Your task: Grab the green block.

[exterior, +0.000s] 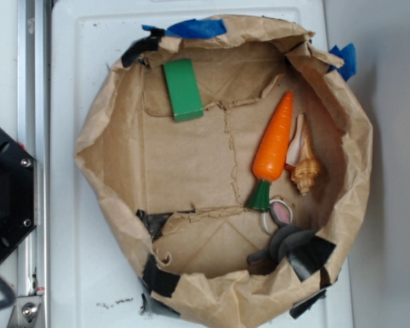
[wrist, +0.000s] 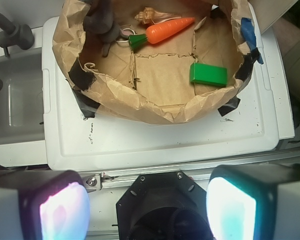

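Green block (exterior: 183,89): untouched inside paper basin (exterior: 102,157). Tool (wrist: 147,207): spread wide, empty, well apart. Approach and grasp both outstanding.

crinkled brown paper bowl (exterior: 123,205), smooth green block (exterior: 183,89)

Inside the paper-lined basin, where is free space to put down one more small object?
The widest bare paper floor lies between the green block and the carrot. The lower middle is also free. It is crowded around the carrot, with the shell and grey toy.
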Available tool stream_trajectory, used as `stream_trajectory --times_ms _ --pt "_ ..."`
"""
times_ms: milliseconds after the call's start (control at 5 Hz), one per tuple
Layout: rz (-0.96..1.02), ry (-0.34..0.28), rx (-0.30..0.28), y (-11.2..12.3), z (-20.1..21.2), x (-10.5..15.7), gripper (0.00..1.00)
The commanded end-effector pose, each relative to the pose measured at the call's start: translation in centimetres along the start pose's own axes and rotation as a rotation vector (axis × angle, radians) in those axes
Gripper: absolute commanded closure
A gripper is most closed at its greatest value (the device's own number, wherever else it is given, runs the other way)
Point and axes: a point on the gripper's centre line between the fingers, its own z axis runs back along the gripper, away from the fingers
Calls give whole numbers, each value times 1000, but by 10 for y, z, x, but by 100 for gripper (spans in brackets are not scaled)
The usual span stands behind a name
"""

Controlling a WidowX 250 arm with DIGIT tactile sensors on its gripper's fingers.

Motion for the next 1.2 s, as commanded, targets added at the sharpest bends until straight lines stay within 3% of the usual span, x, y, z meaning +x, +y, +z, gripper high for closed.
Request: stream_trajectory --times_ms 0,400,600,800,1000 --pt "0 0 0 0 0 0 0" --pt "-45 -59 38 15 -9 53 0" --pt "-179 -101 51 16 -16 75 0" --pt "-436 -143 83 19 -27 100 0" --pt "-606 -154 7 22 -35 110 0"
